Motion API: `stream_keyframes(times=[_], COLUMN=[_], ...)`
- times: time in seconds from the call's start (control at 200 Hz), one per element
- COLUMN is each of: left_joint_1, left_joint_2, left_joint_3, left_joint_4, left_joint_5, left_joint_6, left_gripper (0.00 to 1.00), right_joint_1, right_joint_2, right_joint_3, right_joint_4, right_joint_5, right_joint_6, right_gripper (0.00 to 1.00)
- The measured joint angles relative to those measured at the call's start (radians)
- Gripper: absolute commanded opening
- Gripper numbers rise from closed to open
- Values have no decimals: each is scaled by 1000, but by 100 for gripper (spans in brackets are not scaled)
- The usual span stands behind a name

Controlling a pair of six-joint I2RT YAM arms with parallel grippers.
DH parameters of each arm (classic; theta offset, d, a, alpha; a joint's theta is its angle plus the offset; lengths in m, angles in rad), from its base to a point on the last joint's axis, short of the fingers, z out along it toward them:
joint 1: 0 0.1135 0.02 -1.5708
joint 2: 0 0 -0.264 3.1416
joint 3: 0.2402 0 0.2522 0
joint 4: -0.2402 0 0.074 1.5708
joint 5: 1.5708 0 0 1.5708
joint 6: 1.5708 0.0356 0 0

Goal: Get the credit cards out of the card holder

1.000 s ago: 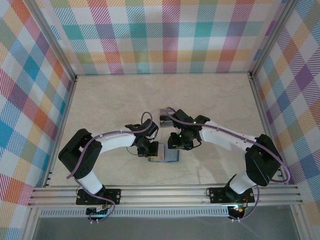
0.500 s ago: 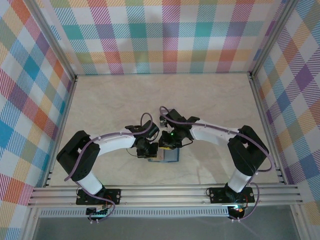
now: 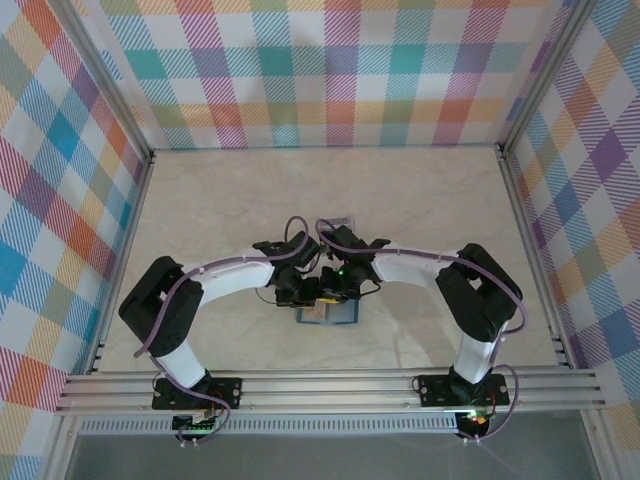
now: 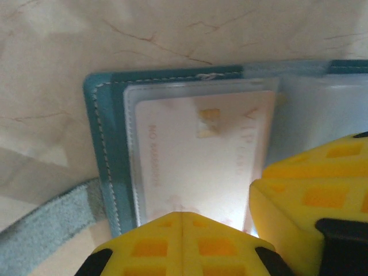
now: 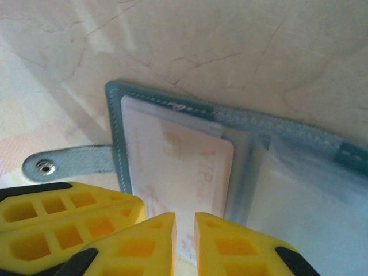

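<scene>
Our closed left gripper (image 4: 181,223) is touching the teal folding holder (image 4: 106,167); our barely-parted right gripper (image 5: 184,230) is hovering over its pale card (image 5: 178,167).

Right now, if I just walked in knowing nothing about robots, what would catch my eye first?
Two white arms meet over a small teal card holder near the front middle of the table, inside loud plaid walls. Up close, the yellow left end effector and right end effector crowd a pale card marked VIP in its clear sleeve.
</scene>
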Motion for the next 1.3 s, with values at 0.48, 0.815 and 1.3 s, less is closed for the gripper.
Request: stream_keyframes(times=[0.48, 0.815, 1.3], left_joint_1=[26, 28, 24], left_joint_2=[7, -45, -122], left_joint_3=[-30, -103, -180], left_joint_4=[35, 107, 100], left_joint_5=[6, 19, 38], left_joint_6=[10, 0, -53], left_gripper=[5, 6, 6], right_joint_1=[7, 11, 11], right_joint_2=[23, 14, -24], right_joint_3=[-3, 8, -7], right_joint_4=[12, -45, -47], right_joint_5=[31, 71, 24], right_joint_6=[-11, -43, -72], right_gripper=[30, 33, 28])
